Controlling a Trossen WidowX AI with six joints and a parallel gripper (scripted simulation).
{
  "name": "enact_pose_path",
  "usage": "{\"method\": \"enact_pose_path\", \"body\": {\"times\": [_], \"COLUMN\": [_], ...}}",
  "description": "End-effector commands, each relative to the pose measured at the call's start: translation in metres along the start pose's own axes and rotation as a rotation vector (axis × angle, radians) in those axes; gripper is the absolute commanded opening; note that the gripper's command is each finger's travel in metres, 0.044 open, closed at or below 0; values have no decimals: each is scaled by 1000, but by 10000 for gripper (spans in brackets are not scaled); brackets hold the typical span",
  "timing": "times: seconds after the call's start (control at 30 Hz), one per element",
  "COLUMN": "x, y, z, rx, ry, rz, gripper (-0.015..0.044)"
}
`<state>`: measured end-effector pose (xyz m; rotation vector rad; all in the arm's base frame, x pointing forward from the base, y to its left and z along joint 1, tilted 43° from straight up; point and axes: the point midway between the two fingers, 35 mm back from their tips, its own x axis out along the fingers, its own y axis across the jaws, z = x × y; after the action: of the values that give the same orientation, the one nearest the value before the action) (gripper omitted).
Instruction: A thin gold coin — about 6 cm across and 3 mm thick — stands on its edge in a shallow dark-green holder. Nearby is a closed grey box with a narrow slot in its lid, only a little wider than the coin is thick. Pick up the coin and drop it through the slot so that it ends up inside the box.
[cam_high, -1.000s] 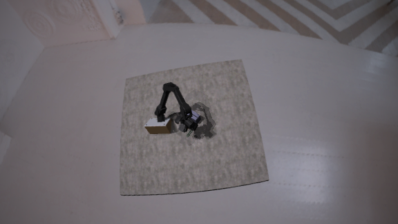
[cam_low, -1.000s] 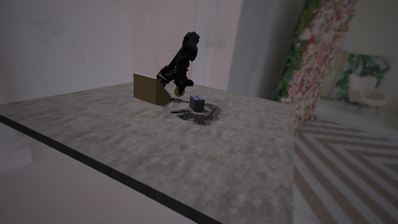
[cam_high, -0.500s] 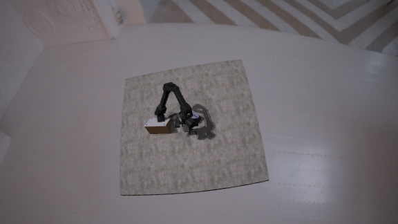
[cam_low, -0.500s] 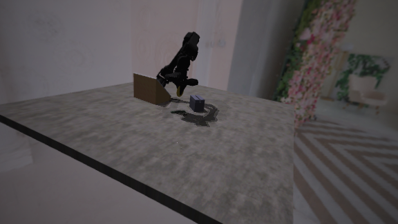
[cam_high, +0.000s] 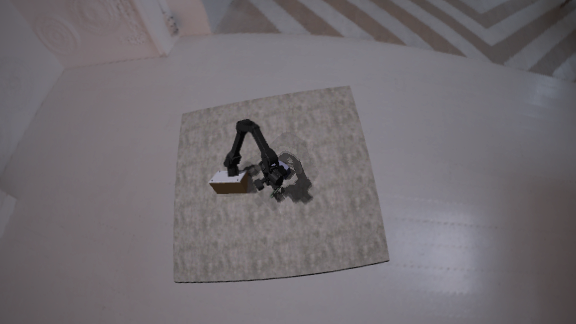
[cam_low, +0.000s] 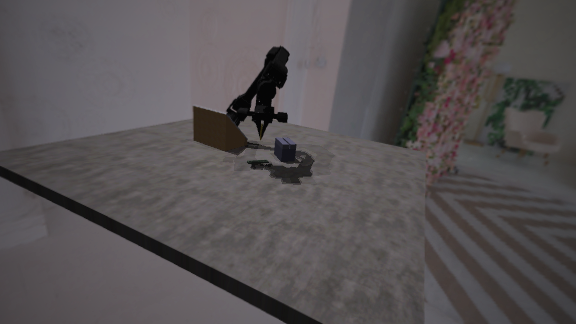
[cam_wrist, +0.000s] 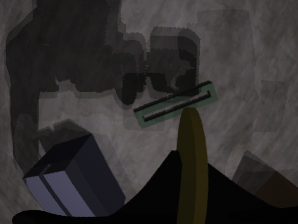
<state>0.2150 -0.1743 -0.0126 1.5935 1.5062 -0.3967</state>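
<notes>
My gripper (cam_low: 260, 136) is shut on the gold coin (cam_low: 260, 131) (cam_wrist: 192, 170), which is seen nearly edge-on and points down between the fingertips, raised above the table. The dark-green holder (cam_low: 259, 162) (cam_wrist: 170, 115) lies empty on the table below the gripper, its groove showing in the wrist view. The closed grey box (cam_high: 283, 164) (cam_low: 285, 151) (cam_wrist: 102, 172) looks bluish and stands beside the holder. Its lid slot shows as a dark line at lower left in the wrist view. The coin is to one side of the box, not over it. In the top view the arm hides the coin and part of the box.
A brown block with a white top (cam_high: 230, 187) (cam_low: 212, 129) stands at the arm's base, and a brown corner shows at lower right in the wrist view (cam_wrist: 277, 192). The arm's shadow falls on the table (cam_high: 225, 240) (cam_low: 350, 215) around the holder and box.
</notes>
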Motion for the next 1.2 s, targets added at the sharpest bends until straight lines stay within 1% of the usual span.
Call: {"method": "enact_pose_path", "body": {"times": [0.0, 0.23, 0.43, 1.17], "x": [0, 0, 0, -2], "y": [1, 2, 4, 48], "z": [0, 0, -1, -35], "rx": [-132, -350, -356, -353], "ry": [3, 3, 2, -4], "rz": [2, 2, 2, -2], "gripper": [0, 0, 0, 0]}}
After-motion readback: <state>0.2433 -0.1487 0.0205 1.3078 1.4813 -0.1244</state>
